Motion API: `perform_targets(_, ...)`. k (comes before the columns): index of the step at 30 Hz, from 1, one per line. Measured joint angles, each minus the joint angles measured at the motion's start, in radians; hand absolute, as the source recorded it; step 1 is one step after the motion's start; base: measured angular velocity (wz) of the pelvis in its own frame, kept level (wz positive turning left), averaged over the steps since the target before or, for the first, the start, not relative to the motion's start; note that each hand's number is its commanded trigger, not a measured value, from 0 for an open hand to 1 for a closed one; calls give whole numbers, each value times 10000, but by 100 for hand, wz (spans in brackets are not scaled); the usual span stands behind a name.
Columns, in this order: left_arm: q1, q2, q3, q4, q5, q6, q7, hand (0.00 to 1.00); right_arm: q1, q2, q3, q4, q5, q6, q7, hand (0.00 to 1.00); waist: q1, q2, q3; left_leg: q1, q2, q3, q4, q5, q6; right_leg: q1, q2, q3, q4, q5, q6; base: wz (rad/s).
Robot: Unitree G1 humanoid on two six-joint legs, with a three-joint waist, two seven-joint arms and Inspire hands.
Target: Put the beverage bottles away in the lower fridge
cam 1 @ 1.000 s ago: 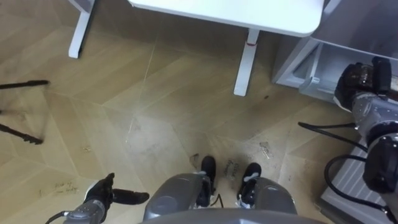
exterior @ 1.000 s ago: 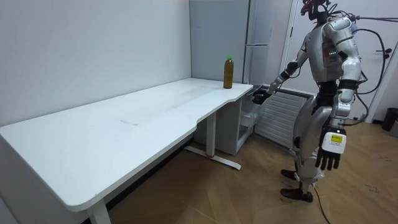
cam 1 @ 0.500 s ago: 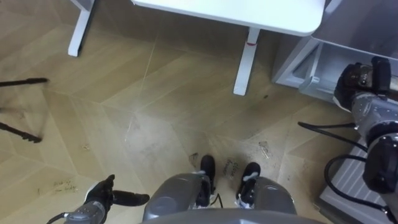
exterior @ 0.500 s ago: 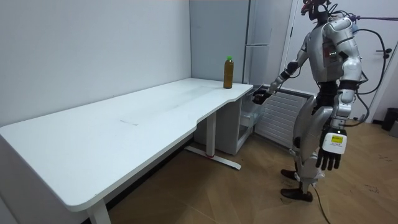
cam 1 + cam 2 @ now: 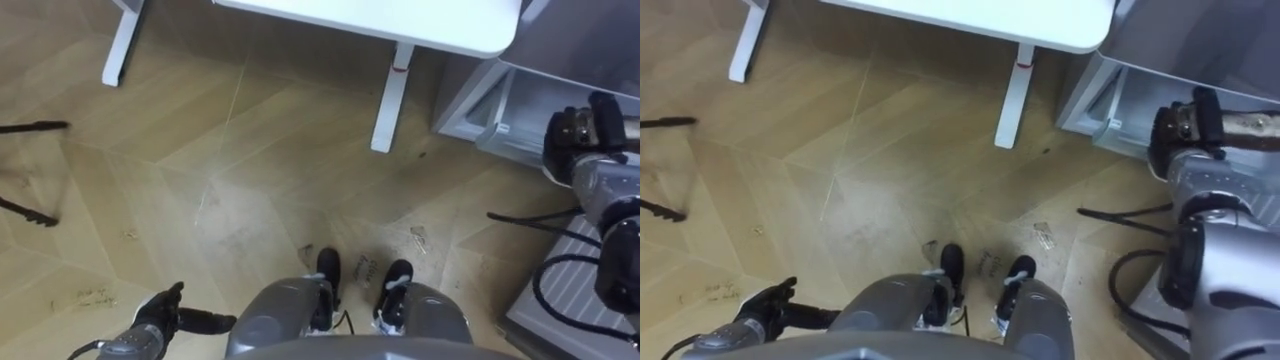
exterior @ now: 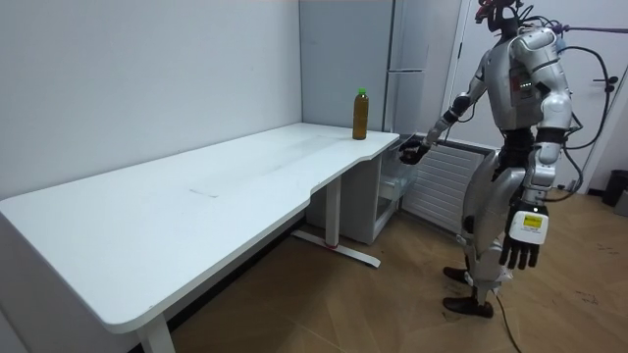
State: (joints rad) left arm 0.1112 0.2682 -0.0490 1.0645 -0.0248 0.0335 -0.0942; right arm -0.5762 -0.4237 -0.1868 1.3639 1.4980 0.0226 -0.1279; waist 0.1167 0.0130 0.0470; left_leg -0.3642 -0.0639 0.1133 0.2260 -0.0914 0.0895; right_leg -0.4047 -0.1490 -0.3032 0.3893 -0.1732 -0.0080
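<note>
**Two Eyes Looking Down, One Camera Watching From Afar**

The two eye views are looking steeply down from the robot's head, close over the wooden floor (image 5: 250,190). They are sharing the edge of the white table (image 5: 400,20), its leg (image 5: 385,100) and the lower fridge (image 5: 500,105) at the right. The room camera is standing well back, facing along the table toward the fridge and taking in the whole robot.

Your right hand (image 5: 578,135) is held up in front of the open lower fridge (image 5: 505,100), and the way between them is open. Just left of that opening, the white desk (image 5: 400,20) ends and its leg (image 5: 388,98) stands. The bottle (image 6: 360,115) stands on the desk's far end. Bare wood floor (image 5: 250,170) lies open on your left, up to dark tripod legs (image 5: 30,127).
</note>
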Motion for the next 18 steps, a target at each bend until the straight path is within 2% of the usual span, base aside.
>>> perform_targets(2,-51,29,-173,11,84,97,1,0,-4,-142,603,-1,-270,33,221,0,40,-53,-1,-111,1,19,40,0,0,-152,-2,63,71,4,-7,-7)
perform_targets(5,7,58,-298,2,173,119,-1,0,-54,-200,1047,-23,-920,232,546,0,283,-198,-16,-210,58,236,57,-1,-2,-387,63,282,91,34,-53,-23)
perform_targets(9,83,107,-330,-25,165,119,-8,0,-238,-201,1336,-50,-999,346,576,0,302,-295,-25,-498,95,229,90,29,-44,-658,75,269,145,65,-105,0)
perform_targets(10,122,126,-330,-37,152,118,-21,0,-288,-202,1328,-50,-982,408,571,100,314,-346,-34,-599,100,229,121,37,-50,-758,70,271,229,64,-112,4)
perform_targets(18,148,161,-343,-52,151,104,-26,0,-1073,-229,1252,-61,-828,448,-5,100,353,-377,-44,-1516,159,237,497,89,-80,-1625,75,302,465,137,-245,0)
